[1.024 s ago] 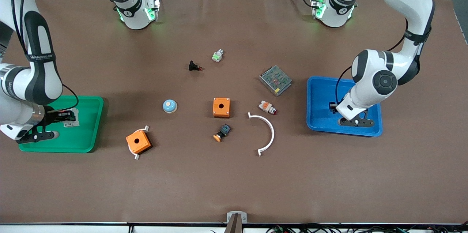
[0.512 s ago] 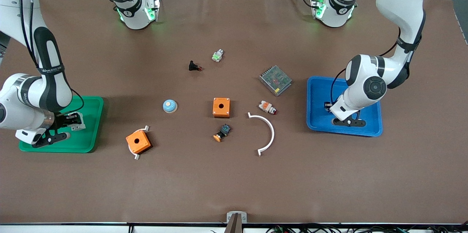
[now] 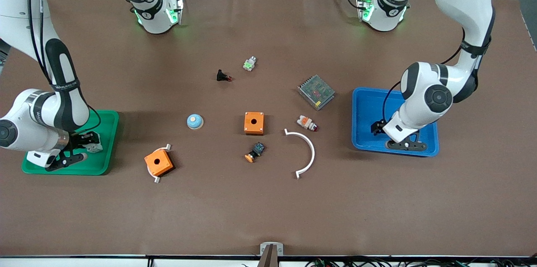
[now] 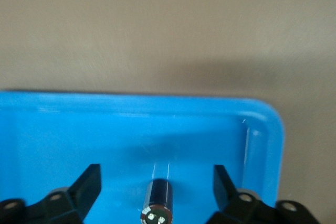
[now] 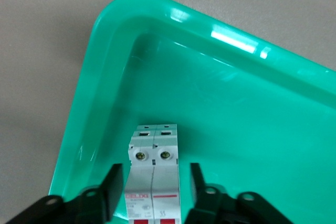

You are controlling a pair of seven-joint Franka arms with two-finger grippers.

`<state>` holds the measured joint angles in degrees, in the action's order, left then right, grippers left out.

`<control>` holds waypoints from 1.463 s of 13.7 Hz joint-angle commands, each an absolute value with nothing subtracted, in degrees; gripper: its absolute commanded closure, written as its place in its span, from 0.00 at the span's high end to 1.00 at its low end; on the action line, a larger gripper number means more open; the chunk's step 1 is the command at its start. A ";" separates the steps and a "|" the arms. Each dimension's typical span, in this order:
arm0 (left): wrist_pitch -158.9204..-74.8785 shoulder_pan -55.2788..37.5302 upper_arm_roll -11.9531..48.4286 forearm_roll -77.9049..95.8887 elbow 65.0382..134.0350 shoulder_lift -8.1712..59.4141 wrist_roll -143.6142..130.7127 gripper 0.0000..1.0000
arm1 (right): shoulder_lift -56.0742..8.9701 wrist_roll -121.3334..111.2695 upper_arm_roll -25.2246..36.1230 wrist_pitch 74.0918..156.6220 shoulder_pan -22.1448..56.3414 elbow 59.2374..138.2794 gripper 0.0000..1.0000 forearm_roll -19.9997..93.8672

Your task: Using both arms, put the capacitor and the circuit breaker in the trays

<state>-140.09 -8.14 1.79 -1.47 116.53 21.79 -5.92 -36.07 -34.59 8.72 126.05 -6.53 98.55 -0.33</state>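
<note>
The capacitor [image 4: 159, 199], a small black cylinder, lies on the floor of the blue tray [image 4: 131, 106] between the fingers of my left gripper [image 4: 156, 170], which is open and does not touch it. In the front view the left gripper [image 3: 376, 127] is low over the blue tray [image 3: 364, 103], and the capacitor does not show there. The white circuit breaker [image 5: 154, 174] with red sections lies in the green tray [image 5: 131, 17]. My right gripper [image 5: 156, 170] is open and straddles it. In the front view the breaker [image 3: 94, 144] lies by the right gripper [image 3: 84, 139] in the green tray [image 3: 102, 162].
Mid-table lie two orange boxes [image 3: 254, 123] [image 3: 158, 162], a blue-and-white dome [image 3: 195, 121], a white curved piece [image 3: 305, 154], a metal mesh box [image 3: 316, 92], a white-and-orange part [image 3: 307, 123], a black-and-blue part [image 3: 255, 152], a black part [image 3: 223, 76] and a small green part [image 3: 249, 63].
The right hand and the breaker have shifted along the green tray toward the table's middle and the camera. The left hand has shifted a little over the blue tray.
</note>
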 commanded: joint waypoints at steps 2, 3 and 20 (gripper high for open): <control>-131.52 -8.09 1.85 -1.06 109.98 18.55 -7.90 1.00 | -34.37 -35.59 7.65 119.56 -7.47 95.11 1.00 4.11; -126.87 -8.09 1.85 -0.97 106.30 18.54 -8.87 1.00 | -33.67 -35.25 7.65 116.31 -7.21 93.01 1.00 5.00; -96.07 -6.06 1.93 -5.81 88.26 5.10 -7.12 1.00 | -5.11 -1.42 7.65 93.53 3.60 92.46 1.00 4.66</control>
<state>-98.87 -6.13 1.83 -5.71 90.82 5.15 -8.48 -9.35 -5.46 7.49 94.89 2.24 89.93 4.86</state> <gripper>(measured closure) 0.000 0.000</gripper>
